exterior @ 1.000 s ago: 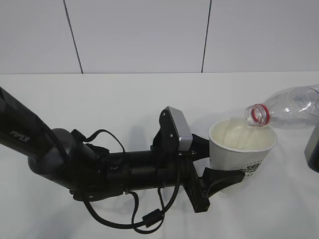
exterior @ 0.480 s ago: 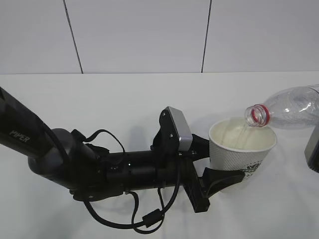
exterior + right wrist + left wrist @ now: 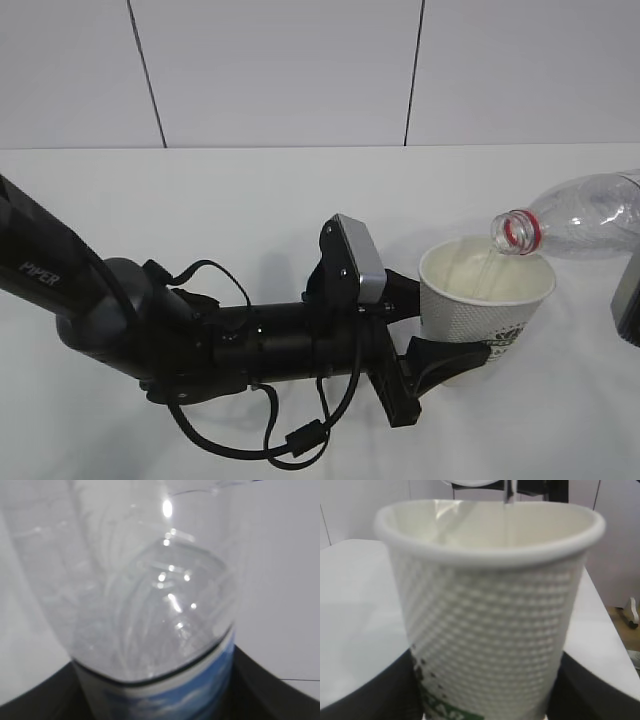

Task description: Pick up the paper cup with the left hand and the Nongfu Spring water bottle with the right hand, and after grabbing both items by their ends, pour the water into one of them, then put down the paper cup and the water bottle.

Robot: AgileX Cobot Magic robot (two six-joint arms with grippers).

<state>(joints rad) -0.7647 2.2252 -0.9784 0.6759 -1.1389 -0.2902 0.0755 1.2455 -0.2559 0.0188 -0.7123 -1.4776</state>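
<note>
Ext. view, item by item. My left arm [image 3: 150,330], black w/ white PIPER lettering and loose cables, lies across the white tabletop [image 3: 250,200] from lower left toward centre-right. Grey camera block [image 3: 360,258] sits on its wrist. Left pincer [image 3: 440,335] is clamped on the paper cup [image 3: 485,300], low on the cup's side; cup upright, mouth open to the top, cream inside, green logo on the side facing right. Water bottle [image 3: 585,215] comes in from the right edge, tipped w/ neck down-left; red neck ring [image 3: 515,232] sits just above the cup's far rim, and a thin stream runs from it into the cup. Right arm [image 3: 627,300] shows only as a dark block at the right edge; its pincer is not seen here.

Left wrist view. Paper cup [image 3: 490,620] fills the pic, dimpled white wall, rolled rim, green print at bottom. Black fingers [image 3: 370,695] sit against both lower sides. Stream [image 3: 509,495] drops in past the far rim.

Right wrist view. Bottle [image 3: 150,595] close up, clear body, blue-and-white label band at bottom. Right pincer [image 3: 150,700] clamped on the bottle near the label, dark fingers [image 3: 40,695] either side.
</note>
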